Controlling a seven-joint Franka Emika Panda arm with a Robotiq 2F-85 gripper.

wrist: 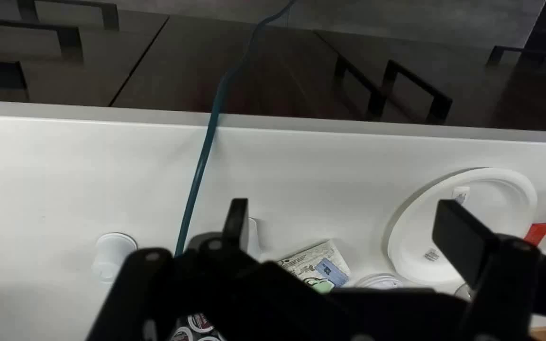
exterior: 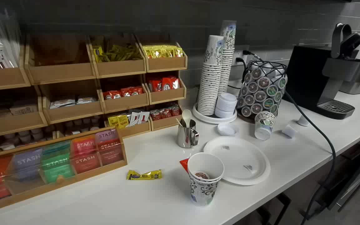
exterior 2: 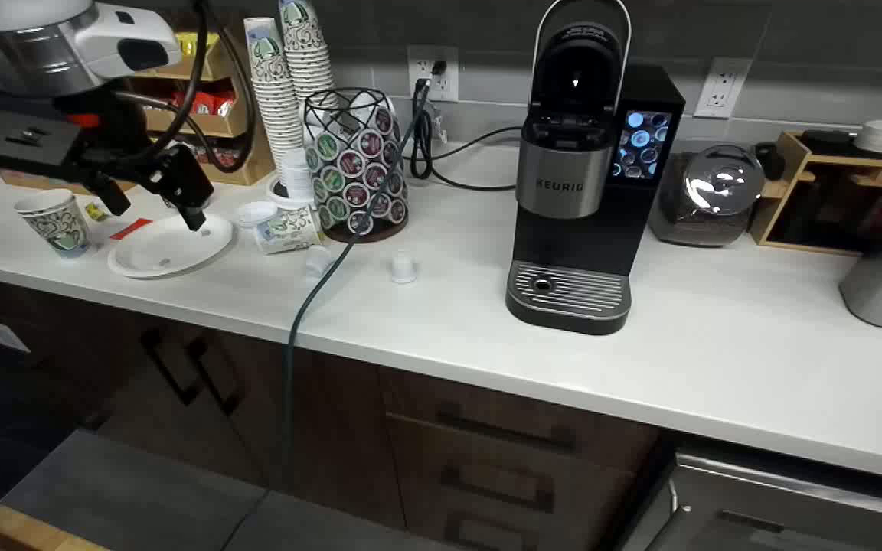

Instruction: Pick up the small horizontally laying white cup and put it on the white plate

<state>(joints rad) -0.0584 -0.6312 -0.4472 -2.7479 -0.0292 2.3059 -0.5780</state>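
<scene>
Packets (exterior: 57, 168) read STASH, the coffee machine (exterior 2: 567, 182) KEURIG, the yellow sachet (exterior: 144, 175) REAL.

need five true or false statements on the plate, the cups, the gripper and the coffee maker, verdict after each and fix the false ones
1. In both exterior views, the white plate lies between the short stack of paper cups and the small white cup lying on its side. True.
2. That small cup rests on the plate. False: it lies on the counter, apart from the plate.
3. The gripper is open. True.
4. The short stack lies on its side. False: it stands upright.
5. The coffee maker has its lid raised. True.
</scene>
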